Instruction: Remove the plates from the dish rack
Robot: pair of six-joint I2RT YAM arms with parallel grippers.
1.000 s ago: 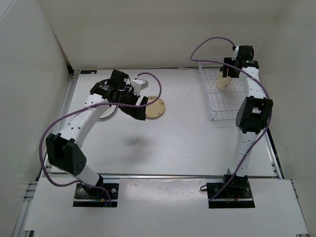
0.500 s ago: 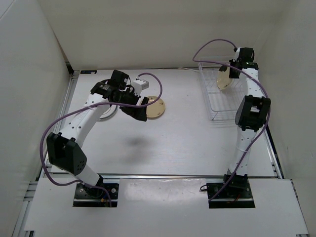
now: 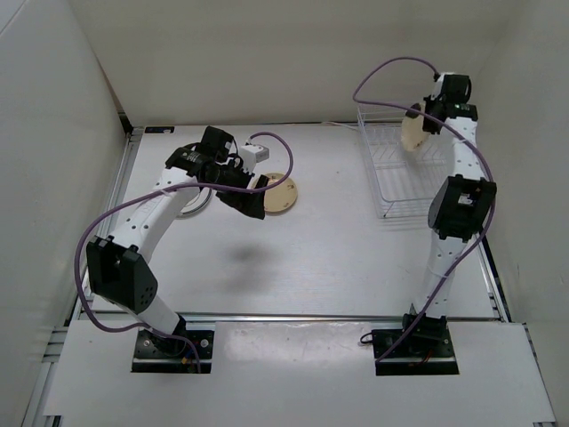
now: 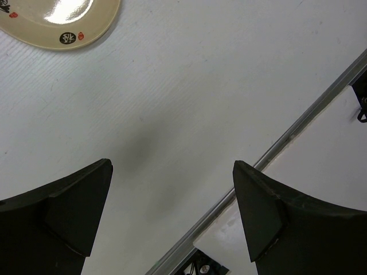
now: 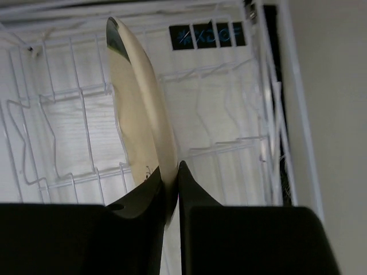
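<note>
The right claw [image 5: 172, 184] is pinching the beige plate [image 5: 136, 112] by its right-hand rim, the two fingers pressed close with the plate edge-on between them. The plate stands nearly upright over the far end of the dish rack [image 3: 396, 200]. From the wrist view it looks raised off the wires rather than seated in a slot, though I cannot be sure it is fully clear of them. No other plate shows in the rack in either view.

Two plates lie flat on the surface [image 3: 311, 258], well apart from the rack. A cream plate [image 3: 283, 193] with a small dark motif near its rim sits just beside the left claw [image 4: 172, 166]. A pale plate [image 3: 197, 203] is mostly hidden under the left arm (too covered to tell its pattern). The left claw is spread wide, holds nothing and hovers above bare surface.

By my reading, the task is about two thirds done. Two plates are out and set down, and the third is gripped over the rack. What is left is to carry that last plate across, lay it flat on the surface and release it. The narrow rim grip could let it swing or slip on the way.
</note>
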